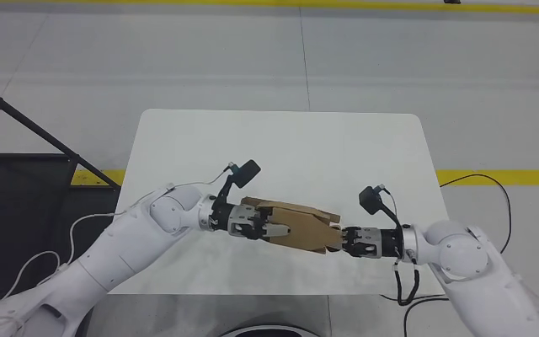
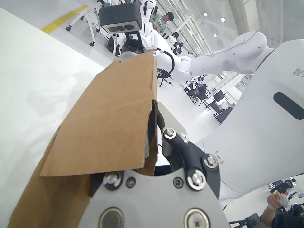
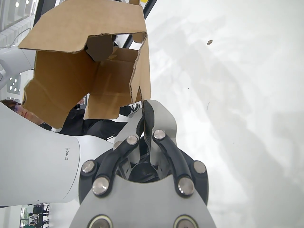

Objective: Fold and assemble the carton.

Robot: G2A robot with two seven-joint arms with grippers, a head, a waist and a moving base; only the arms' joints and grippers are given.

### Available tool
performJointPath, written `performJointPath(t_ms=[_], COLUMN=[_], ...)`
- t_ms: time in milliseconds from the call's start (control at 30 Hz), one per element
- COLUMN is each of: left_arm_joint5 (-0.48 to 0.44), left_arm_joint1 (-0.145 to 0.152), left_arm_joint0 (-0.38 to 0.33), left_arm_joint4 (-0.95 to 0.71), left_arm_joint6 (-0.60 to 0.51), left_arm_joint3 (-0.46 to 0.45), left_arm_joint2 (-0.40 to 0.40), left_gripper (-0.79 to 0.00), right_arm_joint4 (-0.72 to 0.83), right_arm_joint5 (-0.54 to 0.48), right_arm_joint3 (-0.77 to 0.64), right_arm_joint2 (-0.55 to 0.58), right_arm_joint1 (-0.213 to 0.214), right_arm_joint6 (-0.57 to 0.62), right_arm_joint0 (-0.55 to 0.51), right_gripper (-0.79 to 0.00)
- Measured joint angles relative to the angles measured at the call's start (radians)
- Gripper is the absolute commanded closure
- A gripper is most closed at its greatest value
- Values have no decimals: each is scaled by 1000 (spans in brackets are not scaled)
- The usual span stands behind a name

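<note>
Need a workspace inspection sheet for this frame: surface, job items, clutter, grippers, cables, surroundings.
Surface: white table with rounded corners.
Job's things: brown carton, partly folded with its flaps open, held between both arms.
Clutter: small brown scrap on the table.
Grippers: left gripper shut on one end of the carton; right gripper shut on an edge at the other end.
Cables: black cable on the floor beside the table.
Surroundings: grey floor, yellow line, black frame at one side.
</note>
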Motion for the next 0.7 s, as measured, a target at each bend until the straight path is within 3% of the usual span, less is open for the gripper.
performJointPath(t_ms=[700], left_arm_joint5=[0], left_arm_joint1=[-3], left_arm_joint0=[-7], left_arm_joint4=[4], left_arm_joint6=[0], left_arm_joint3=[10], left_arm_joint2=[25], left_gripper=[0], right_arm_joint4=[8], right_arm_joint5=[10], right_arm_joint3=[-17], right_arm_joint2=[2], right_arm_joint1=[4], right_arm_joint6=[3], right_arm_joint0=[-4], right_gripper=[0])
